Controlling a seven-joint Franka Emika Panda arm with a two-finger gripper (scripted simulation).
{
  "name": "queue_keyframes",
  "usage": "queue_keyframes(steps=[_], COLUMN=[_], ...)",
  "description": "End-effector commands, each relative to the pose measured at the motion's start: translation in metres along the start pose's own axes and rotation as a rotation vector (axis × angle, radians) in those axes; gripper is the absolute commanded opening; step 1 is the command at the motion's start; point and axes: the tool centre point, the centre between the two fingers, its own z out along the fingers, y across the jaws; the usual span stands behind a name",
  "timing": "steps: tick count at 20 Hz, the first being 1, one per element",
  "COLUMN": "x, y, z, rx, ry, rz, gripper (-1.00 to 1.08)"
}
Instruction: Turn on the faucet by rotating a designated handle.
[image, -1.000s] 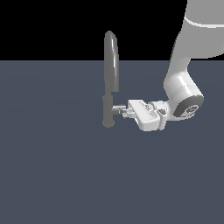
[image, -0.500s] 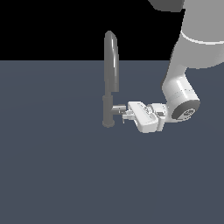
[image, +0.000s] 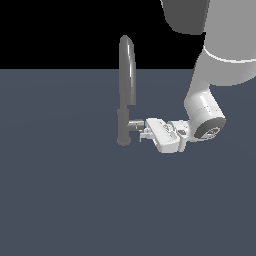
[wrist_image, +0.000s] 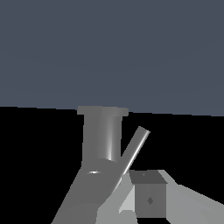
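The faucet (image: 126, 75) is a tall grey tap with an arched spout on a vertical body. The handle (image: 135, 124), a short grey stub, sticks out of the body toward the exterior view's right. My gripper (image: 144, 131) is at the end of that stub, touching or nearly touching it. In the wrist view the faucet body (wrist_image: 101, 135) stands close ahead, the stub (wrist_image: 89, 194) runs across the foreground, and its thin pin lever (wrist_image: 134, 149) slants up beside one of my fingers (wrist_image: 149, 200). The other finger is next to it, in front of the stub. The jaws look nearly closed beside the handle.
The faucet stands on a flat dark blue-grey floor (image: 60, 200) that stretches all around. My white arm (image: 205, 110) rises at the exterior view's right, behind the gripper. Nothing else is in view.
The gripper has stayed at the handle, sinking very slightly. The upper arm has swung in over the scene from the exterior view's right. The faucet looks unchanged.
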Motion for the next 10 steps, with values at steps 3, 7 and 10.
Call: queue_keyframes(steps=[3,7,10], x=[0.021,0.032,0.038], y=[-0.005,-0.009,-0.01], z=[0.003,0.003,0.004], rx=[0.013,0.016,0.017], ry=[0.0,0.002,0.003], rz=[0.02,0.03,0.035], gripper=[-1.0,-1.0,-1.0])
